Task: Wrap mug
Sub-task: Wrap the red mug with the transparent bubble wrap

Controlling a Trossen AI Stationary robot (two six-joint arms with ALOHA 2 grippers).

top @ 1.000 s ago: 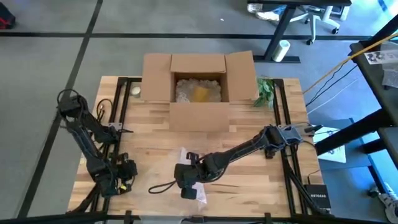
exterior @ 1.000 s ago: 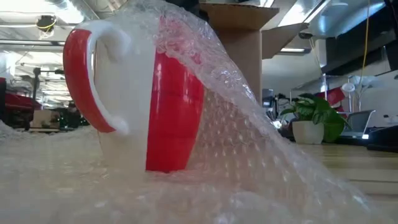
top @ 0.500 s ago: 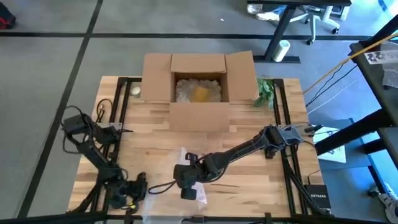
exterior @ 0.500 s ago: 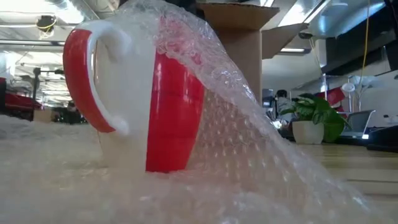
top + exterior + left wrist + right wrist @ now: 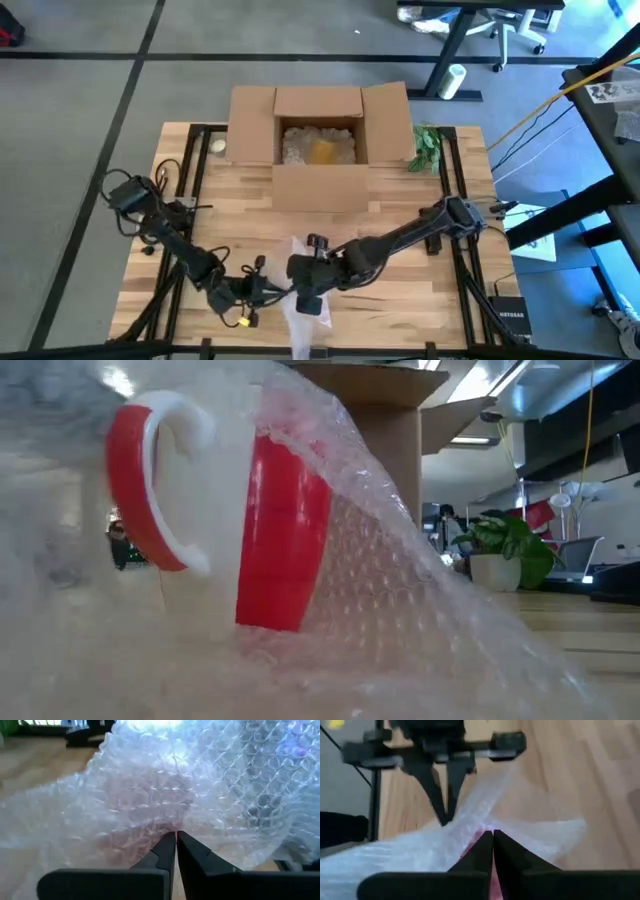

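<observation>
Where pinched, dimpled bubble wrap [image 5: 165, 795] over glossy mug [image 5: 215, 520]

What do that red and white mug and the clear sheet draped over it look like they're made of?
The red and white mug looks like glazed ceramic: smooth, glossy, thick-handled. The clear bubbly sheet looks like plastic bubble wrap: see-through, with rows of small air pockets.

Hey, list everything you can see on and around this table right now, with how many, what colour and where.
mug: one, red and white, table's near edge, under the wrap
bubble wrap: one sheet, clear, draped over the mug
cardboard box: one, brown, open, far side of table
plant: one, green, right of the box
table: one, light wood
left gripper: dark, shut on the bubble wrap, left of the mug
right gripper: dark, shut on the bubble wrap, at the mug
</observation>
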